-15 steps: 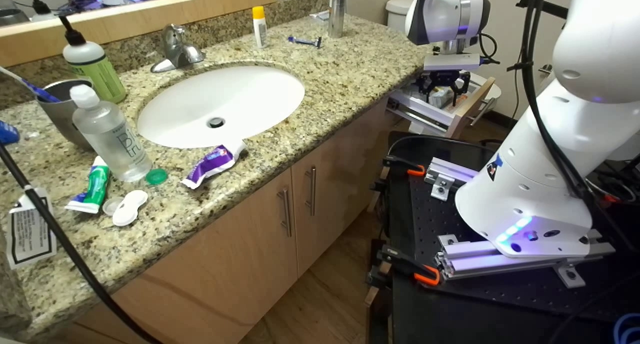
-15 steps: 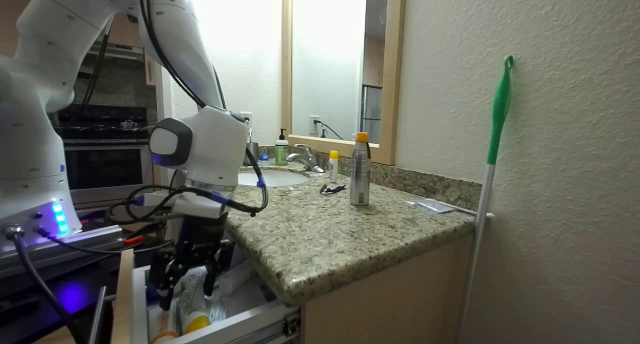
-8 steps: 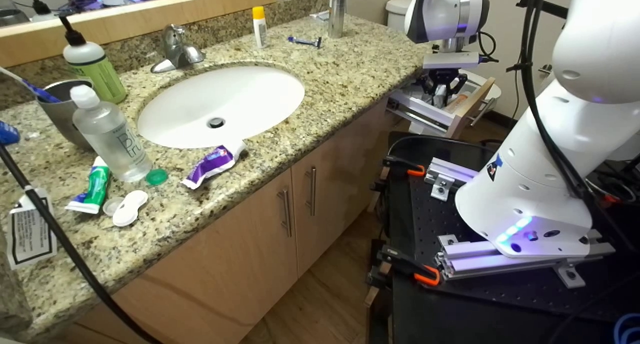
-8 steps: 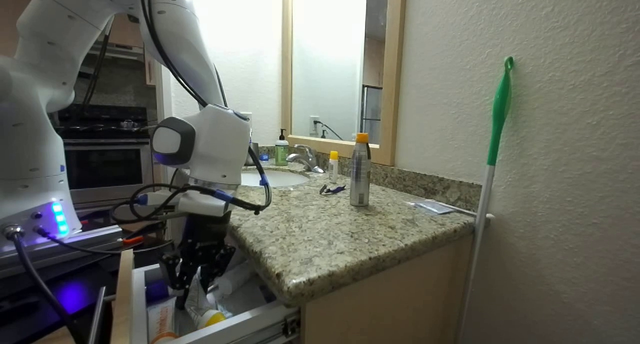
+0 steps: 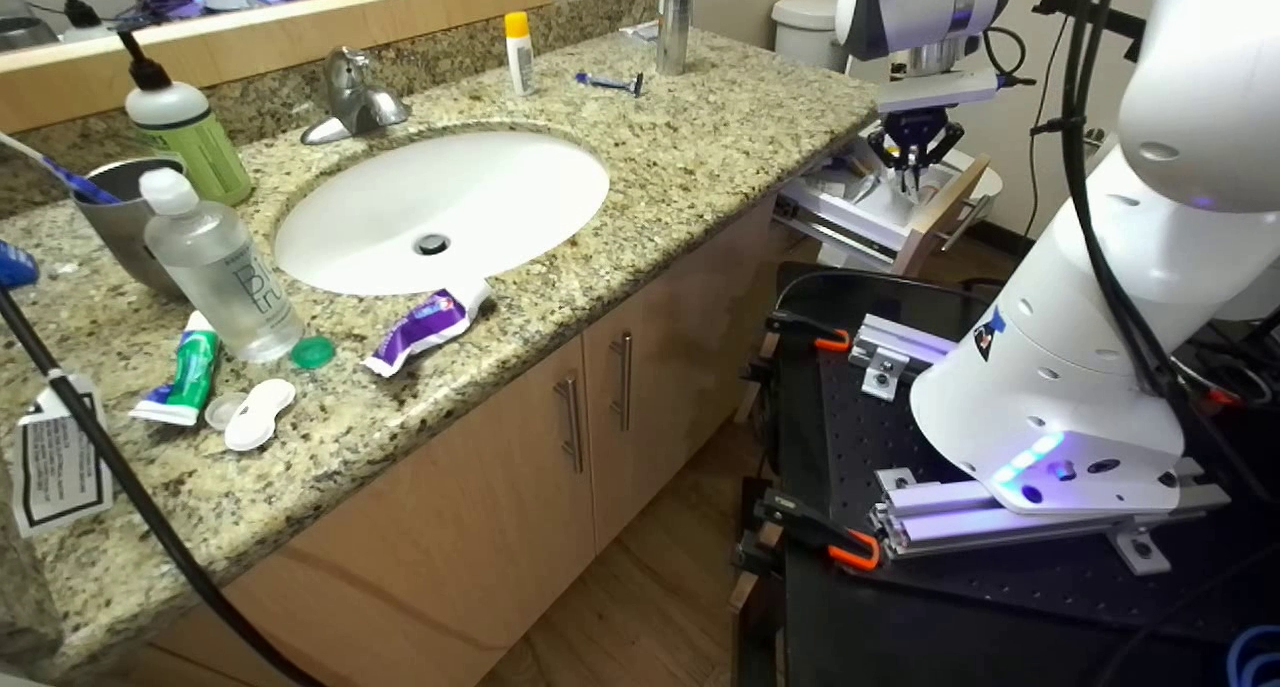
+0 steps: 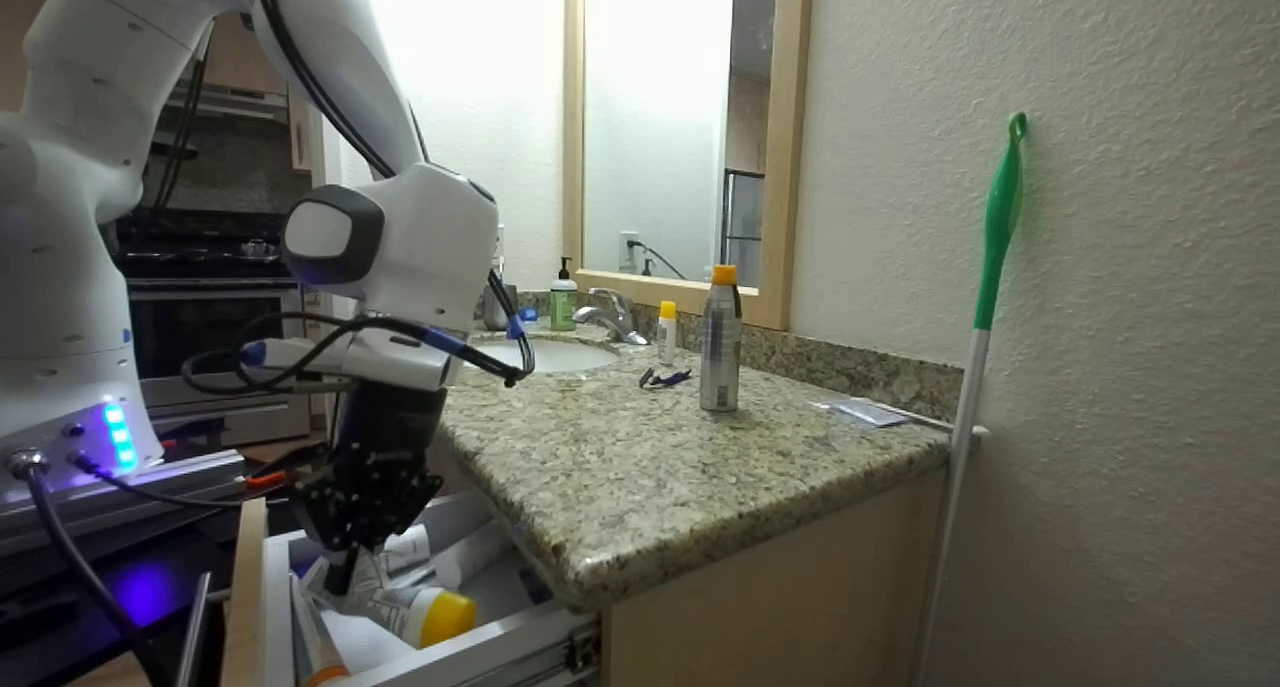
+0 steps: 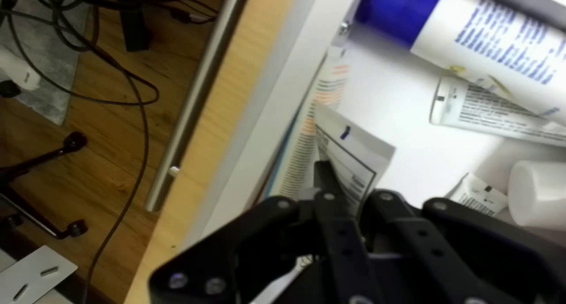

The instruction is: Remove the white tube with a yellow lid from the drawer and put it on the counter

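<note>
Past the counter edge point(image 6: 568, 555), the tool point(image 5: 909, 193) tightly pinches the yellow-lidded tube point(image 6: 408, 612) inside the drawer point(image 6: 500, 649).

A home bathroom: in both exterior views a white oval sink point(image 5: 450, 197) with a chrome faucet point(image 5: 360, 102) is set into a speckled stone table point(image 5: 720, 117), with a razor point(image 5: 606, 84) on it and a wood-framed mirror point(image 6: 655, 117) behind. In an exterior view a toothbrush point(image 5: 68, 179) leans in a cup point(image 5: 125, 229) at near left and a toilet tank point(image 5: 805, 32) shows at far right; in an exterior view an oven point(image 6: 203, 317) stands at far left.
</note>
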